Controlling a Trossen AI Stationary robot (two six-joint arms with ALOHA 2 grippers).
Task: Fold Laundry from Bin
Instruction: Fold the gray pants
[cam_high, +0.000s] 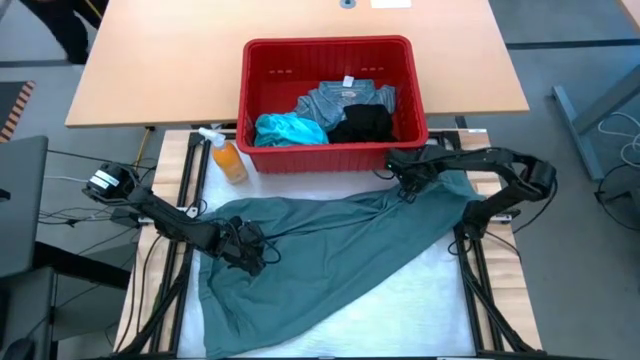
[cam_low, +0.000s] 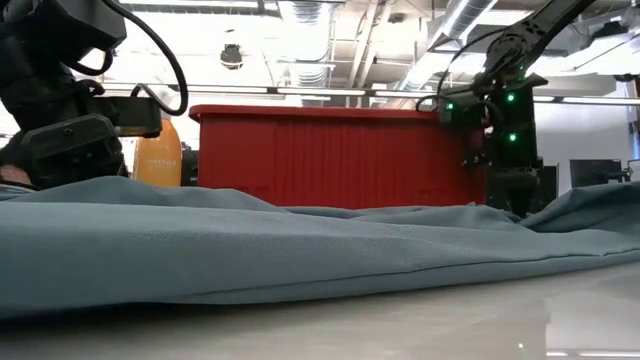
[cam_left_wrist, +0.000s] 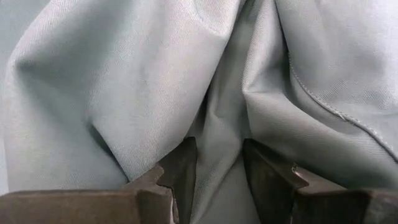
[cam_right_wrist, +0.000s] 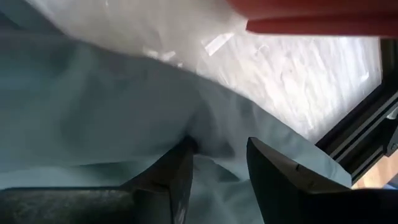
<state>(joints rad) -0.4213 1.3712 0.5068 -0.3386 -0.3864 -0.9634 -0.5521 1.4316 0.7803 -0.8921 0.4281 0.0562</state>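
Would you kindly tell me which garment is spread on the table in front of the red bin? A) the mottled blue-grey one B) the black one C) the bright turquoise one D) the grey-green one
D: the grey-green garment lies across the table, while the other three sit inside the bin.

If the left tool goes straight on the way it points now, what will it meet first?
The grey-green garment. The left tool already has a fold of that cloth between its fingers, so more of the same fabric lies directly ahead; what is under it, probably the table, is hidden.
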